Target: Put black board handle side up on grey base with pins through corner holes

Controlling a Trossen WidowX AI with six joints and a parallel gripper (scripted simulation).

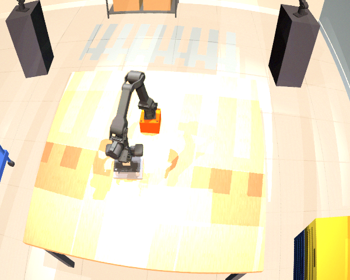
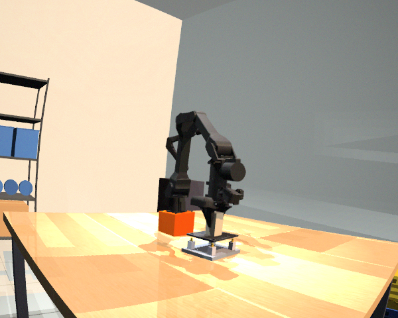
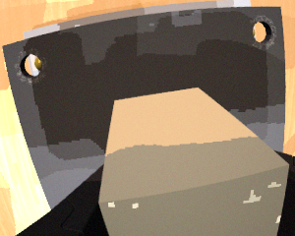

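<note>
The gripper grips the handle, board beneath it, just above the base. Aligning is in hand; next, centre the 4 holes over the pins, then lower.

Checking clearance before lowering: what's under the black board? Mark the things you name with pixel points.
Under the black board (image 2: 196,234) (image 3: 162,74): grey base (image 2: 197,253) (image 1: 128,177), three posts with gold pins visible, tips below the board. Fourth post isn't discernible; board and front posts block that side.

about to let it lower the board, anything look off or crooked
Slightly: the black board hangs above the grey base, and in the wrist view gold pins sit off-centre in both visible holes.
</note>
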